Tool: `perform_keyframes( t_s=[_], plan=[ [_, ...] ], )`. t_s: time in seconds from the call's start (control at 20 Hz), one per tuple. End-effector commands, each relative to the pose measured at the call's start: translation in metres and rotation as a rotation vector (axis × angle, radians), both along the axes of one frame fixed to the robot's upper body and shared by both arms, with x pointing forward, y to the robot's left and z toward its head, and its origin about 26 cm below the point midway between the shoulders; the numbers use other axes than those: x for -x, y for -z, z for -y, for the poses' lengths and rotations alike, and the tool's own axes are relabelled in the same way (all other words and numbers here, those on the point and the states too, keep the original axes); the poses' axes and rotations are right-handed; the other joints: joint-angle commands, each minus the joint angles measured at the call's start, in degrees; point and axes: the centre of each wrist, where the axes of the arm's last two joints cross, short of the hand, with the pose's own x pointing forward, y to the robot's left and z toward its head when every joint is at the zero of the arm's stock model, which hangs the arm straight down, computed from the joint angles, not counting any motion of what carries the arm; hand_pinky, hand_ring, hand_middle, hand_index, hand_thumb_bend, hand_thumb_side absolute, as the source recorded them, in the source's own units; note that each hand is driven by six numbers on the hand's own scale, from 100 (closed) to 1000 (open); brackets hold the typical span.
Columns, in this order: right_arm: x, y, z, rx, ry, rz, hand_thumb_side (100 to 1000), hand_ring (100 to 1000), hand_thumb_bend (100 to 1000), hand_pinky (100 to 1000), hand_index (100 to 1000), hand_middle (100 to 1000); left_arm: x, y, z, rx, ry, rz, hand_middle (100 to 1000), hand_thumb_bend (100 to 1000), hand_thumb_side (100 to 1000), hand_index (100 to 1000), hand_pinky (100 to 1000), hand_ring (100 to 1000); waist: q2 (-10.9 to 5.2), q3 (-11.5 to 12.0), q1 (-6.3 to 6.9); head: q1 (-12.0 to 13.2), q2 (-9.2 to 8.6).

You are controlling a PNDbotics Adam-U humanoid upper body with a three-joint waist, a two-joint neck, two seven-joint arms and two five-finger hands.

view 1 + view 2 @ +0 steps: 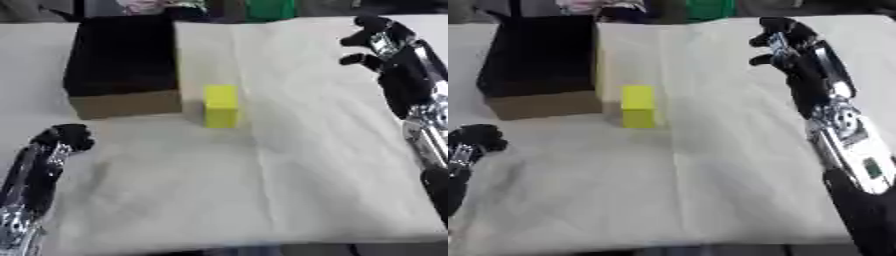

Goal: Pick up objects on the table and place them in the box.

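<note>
From my seat the yellow block (pixel 221 106) sits on the table (pixel 262 190), about as wide as it is tall, one face turned toward me. It sits just beside the near right corner of the box (pixel 122 62) — close, though I cannot tell whether they touch. The box is cardboard with a dark, open interior, resting at the far left of the table.

The surface is covered with a pale cloth, creased in a line running from the far edge toward me, right of the block. Beyond the far edge I make out something green (pixel 269 9) and some dim clutter (too blurred to name).

My right hand (pixel 785 42) hangs over the far right part of the cloth, well apart from the block, fingers bent partway and spread, holding nothing and touching nothing I can see. My left hand (pixel 63 138) shows at the lower left, near the table's left edge — its fingers curled in on themselves, empty, well apart from both the block and the box.
</note>
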Motion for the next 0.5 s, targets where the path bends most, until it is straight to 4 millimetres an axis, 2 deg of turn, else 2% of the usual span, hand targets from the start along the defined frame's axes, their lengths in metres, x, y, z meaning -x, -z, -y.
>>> perform_keyframes(
  t_s=[0.05, 0.5],
  plan=[
    [0.0018, -0.0126, 0.0020, 0.023, -0.014, 0.036, 533, 757, 128, 613, 774, 567, -0.0017, -0.0086, -0.0015, -0.004, 0.001, 0.028, 582, 449, 692, 680, 698, 617, -0.91, 0.06, -0.12, -0.15, 0.30],
    [0.0018, -0.0149, 0.0009, 0.039, -0.026, 0.038, 525, 757, 127, 613, 774, 567, -0.0016, -0.0085, -0.0020, -0.004, -0.002, 0.027, 581, 450, 691, 679, 697, 616, -0.95, 0.13, -0.24, -0.18, 0.30]
  ],
)
